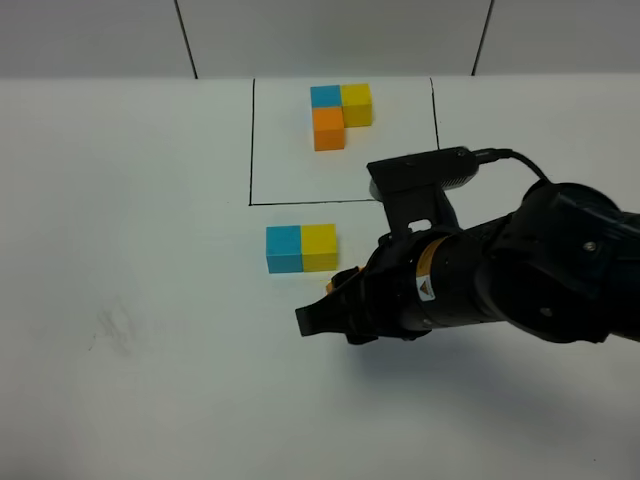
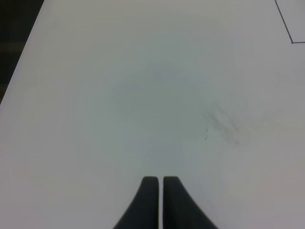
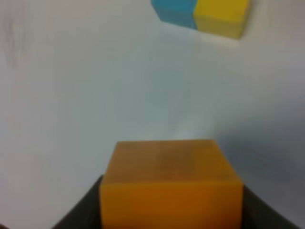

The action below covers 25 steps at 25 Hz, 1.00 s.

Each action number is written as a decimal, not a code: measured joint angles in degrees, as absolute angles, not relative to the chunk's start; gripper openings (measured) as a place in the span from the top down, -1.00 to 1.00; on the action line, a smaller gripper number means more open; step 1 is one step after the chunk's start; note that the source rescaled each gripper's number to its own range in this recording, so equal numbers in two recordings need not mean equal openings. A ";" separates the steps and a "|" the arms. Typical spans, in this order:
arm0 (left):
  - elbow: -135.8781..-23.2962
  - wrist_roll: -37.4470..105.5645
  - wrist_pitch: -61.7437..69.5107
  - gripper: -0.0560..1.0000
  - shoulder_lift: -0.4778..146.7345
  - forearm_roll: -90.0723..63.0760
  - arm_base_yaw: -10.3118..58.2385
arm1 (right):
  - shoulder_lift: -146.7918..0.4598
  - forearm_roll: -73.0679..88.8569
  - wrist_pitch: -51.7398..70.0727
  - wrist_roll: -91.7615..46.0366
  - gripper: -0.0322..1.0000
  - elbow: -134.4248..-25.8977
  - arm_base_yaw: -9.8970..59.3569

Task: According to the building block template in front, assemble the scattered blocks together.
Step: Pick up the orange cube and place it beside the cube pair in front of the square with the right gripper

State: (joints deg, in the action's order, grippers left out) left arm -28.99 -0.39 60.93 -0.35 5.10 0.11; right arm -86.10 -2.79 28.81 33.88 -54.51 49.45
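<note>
The building block template (image 1: 339,112), an L of blue, yellow and orange cubes, lies inside a black-line frame (image 1: 251,140) at the back. In front of the frame a loose blue block (image 1: 284,248) and yellow block (image 1: 319,246) sit side by side, touching. They also appear in the right wrist view as the blue block (image 3: 175,10) and yellow block (image 3: 221,14). My right gripper (image 1: 335,300) is shut on the orange block (image 3: 169,183), just right of and nearer than that pair. My left gripper (image 2: 159,183) is shut and empty over bare table.
A faint grey smudge (image 1: 115,330) marks the white table at the left. The left wrist view shows the table's edge (image 2: 19,62) with darkness beyond, and a corner of the frame line (image 2: 286,28). The right arm's black body (image 1: 520,270) covers the right middle.
</note>
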 joint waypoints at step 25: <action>-28.99 -0.39 60.93 0.89 -0.35 5.10 0.11 | -110.40 -4.63 38.94 34.43 -0.18 -79.30 49.87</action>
State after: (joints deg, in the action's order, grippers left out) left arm -28.99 -0.39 60.93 -0.35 5.10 0.11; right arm -110.40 -4.63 38.94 34.43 -79.30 49.87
